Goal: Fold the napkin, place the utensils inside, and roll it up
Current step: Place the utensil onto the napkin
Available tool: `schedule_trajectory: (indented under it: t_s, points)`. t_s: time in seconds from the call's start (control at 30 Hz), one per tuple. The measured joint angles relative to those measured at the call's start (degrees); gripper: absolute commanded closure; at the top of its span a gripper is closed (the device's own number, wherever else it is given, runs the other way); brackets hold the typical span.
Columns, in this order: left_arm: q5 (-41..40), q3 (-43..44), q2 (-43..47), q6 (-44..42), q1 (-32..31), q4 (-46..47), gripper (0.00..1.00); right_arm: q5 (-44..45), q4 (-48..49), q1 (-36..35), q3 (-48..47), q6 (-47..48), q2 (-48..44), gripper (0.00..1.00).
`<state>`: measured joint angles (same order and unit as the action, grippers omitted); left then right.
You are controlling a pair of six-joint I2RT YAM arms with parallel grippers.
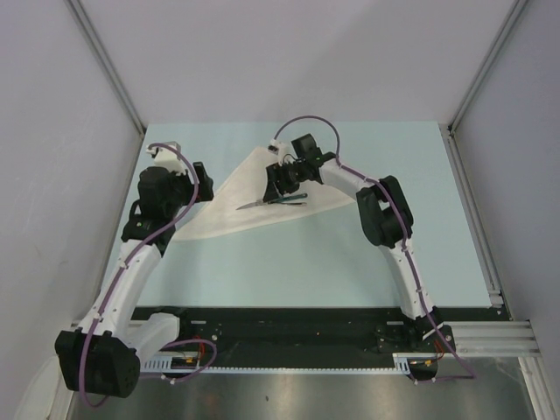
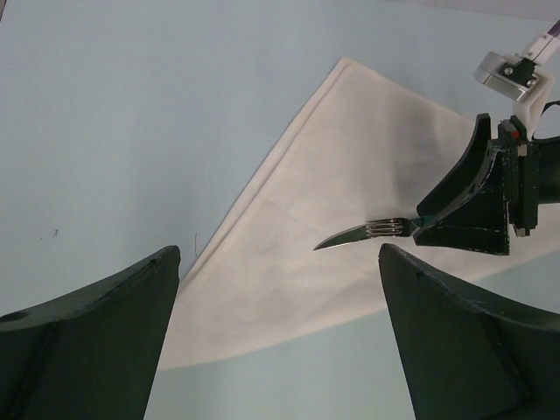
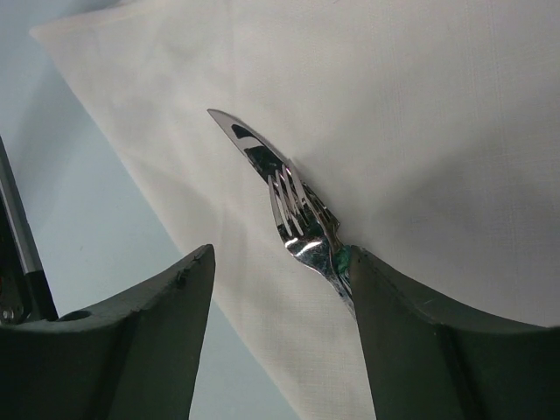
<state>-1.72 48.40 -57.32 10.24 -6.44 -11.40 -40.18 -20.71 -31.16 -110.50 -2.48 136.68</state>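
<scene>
the napkin (image 1: 232,210) lies flat on the pale blue tabletop (image 1: 306,262). it is folded into a triangle, with its tip toward the top of the overhead view and its long edge running from lower left to right. the utensils (image 1: 271,203) lie on the napkin near its middle, stretched left to right, just below the right claw (image 1: 282,185).

in the right wrist view the utensils (image 3: 289,206) show as a curved, shiny knife blade with fork tines on top of it. a bit of teal handle shows at the lower end. they sit between the two fingers of the right claw (image 3: 282,254), close against the finger at the lower right of the frame. whether they touch it or pass under it i cannot tell. a clear stretch of cloth separates them from the finger at the lower left, so this claw is spread around the utensils, not pinching them.

in the left wrist view the right claw (image 2: 477,201) stands at the right edge of the frame over the handle end. the blade tip points left.

the left claw (image 1: 205,185) sits by the napkin's left slanting edge, apart from the utensils. its fingers are spread wide in the left wrist view (image 2: 280,254), holding nothing.
</scene>
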Motion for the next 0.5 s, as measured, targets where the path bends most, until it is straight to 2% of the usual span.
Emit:
schedule_trajectory:
  t_s: [0.13,0.5]
  points:
    - [1.2,0.0,0.0,-0.2,0.4,-0.1,0.00,-1.9,-1.3,0.0,-1.0,1.7,1.6,0.39]
    - [3.7,0.1,-0.7,-0.2,1.9,-0.4,0.00,-4.5,-2.3,-0.7,-3.0,3.6,3.5,0.45]
